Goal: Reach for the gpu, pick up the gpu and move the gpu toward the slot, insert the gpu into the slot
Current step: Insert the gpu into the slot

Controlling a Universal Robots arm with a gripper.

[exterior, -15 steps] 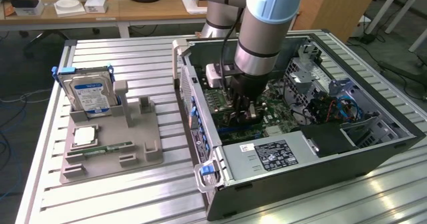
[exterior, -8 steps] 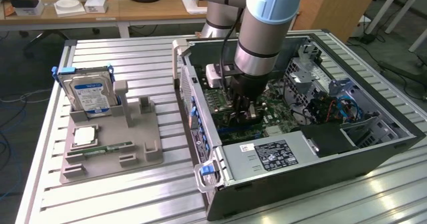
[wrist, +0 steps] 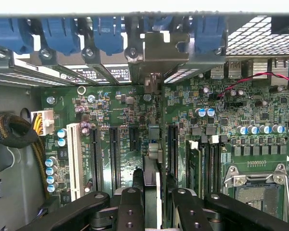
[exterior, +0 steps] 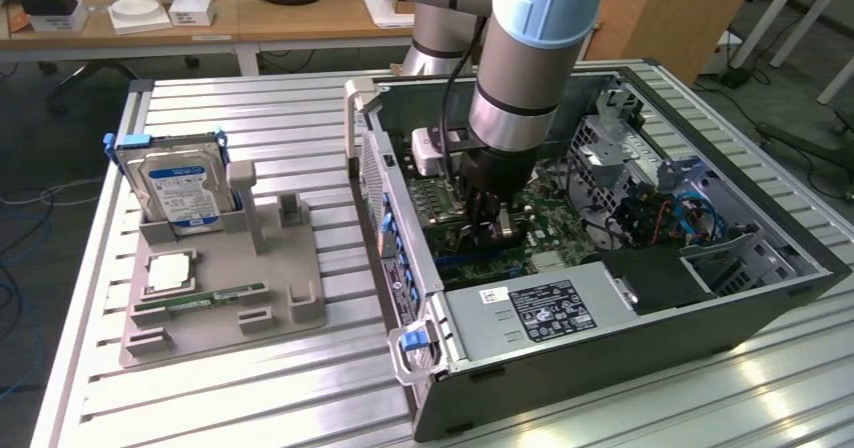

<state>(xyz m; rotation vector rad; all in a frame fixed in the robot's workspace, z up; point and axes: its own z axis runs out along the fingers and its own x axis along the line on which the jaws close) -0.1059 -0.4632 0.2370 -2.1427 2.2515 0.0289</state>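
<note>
Gripper (wrist: 153, 182) low inside one open computer case (exterior: 641, 358), two black fingers (wrist: 131, 202) clamped on one gpu (wrist: 153, 154), card edge-on above motherboard (wrist: 111, 106), black slots close either side, one hard drive (exterior: 184, 190) on grey holder (exterior: 220, 268), well apart outside.

The exterior view is set high and to one side, looking obliquely down from moderate distance on the slatted tabletop (exterior: 267, 388), the open computer case (exterior: 601, 368) and the arm (exterior: 521, 78). The wrist view looks straight down past the fingers (wrist: 130, 211), close above the motherboard (wrist: 120, 110). Both views share the board area inside the case.
</note>
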